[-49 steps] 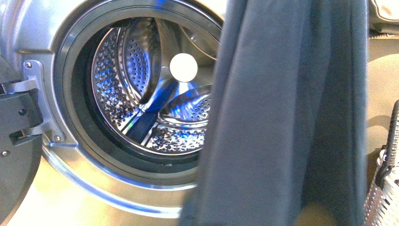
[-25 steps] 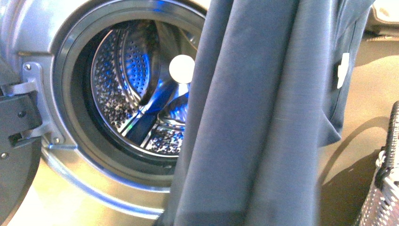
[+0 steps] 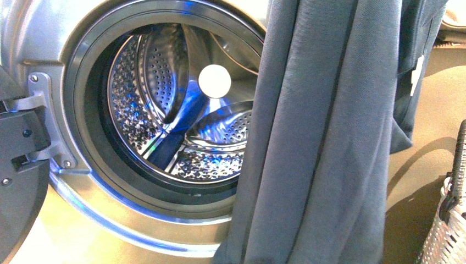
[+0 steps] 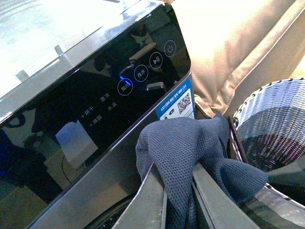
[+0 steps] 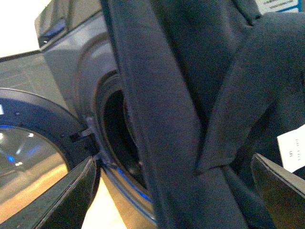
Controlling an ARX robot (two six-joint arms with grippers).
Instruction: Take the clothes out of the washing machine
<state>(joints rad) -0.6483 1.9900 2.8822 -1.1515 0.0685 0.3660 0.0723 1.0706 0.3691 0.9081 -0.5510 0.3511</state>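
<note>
Folds of a dark blue-grey garment (image 3: 324, 137) hang in long vertical drapes across the right half of the front view. They hang outside the washing machine (image 3: 44, 49) and in front of the right edge of its round opening, running from the top of the picture down past the bottom. A small white tag (image 3: 416, 77) shows on the garment's right side. Through the opening shows the perforated steel drum (image 3: 165, 110), with a white round disc (image 3: 214, 81) at its back and blue light glinting on the metal; the part of the drum behind the cloth is hidden. The black-rimmed door (image 3: 16, 181) stands swung open at the left on its grey hinge (image 3: 41, 110). A woven basket (image 3: 448, 231) stands on the floor (image 3: 428, 165) at the lower right, near the hanging cloth and apart from it. In the left wrist view the left hand (image 4: 175, 171) is clamped on a bunched upper part of the garment. The cloth is squeezed between its two grey fingers (image 4: 147, 200) and bulges above them, close to the machine's glossy black control panel (image 4: 95, 109) and a blue sticker with a QR code (image 4: 176, 105). In the right wrist view the right hand (image 5: 176, 191) has its fingers (image 5: 71, 195) spread wide and grips nothing, with the garment hanging just before it.
</note>
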